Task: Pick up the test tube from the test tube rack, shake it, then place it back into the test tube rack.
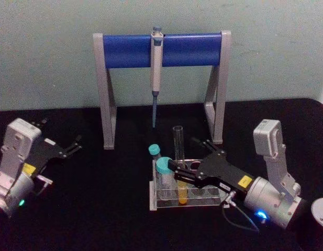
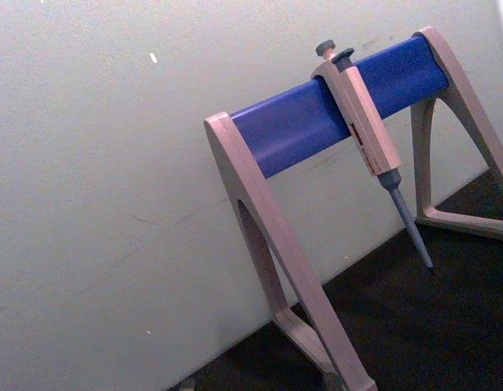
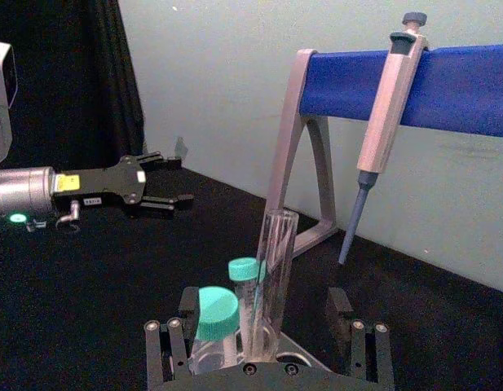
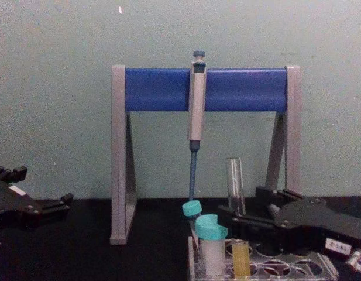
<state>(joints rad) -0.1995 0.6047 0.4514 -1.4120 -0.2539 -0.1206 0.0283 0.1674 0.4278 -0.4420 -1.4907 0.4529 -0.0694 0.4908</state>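
Test tube (image 1: 178,140) upright in the test tube rack (image 1: 209,199) — flanked, untouched, by the wide-open right gripper (image 1: 184,152)

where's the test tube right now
In the head view the test tube stands upright in the test tube rack, right of centre, just right of the teal-capped tubes and between the open fingers of the right gripper; the left gripper idles far left.

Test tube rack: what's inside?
The test tube with yellow liquid and two teal-capped tubes stand inside; right gripper, open around the test tube, hides some holes. Left gripper parked left.
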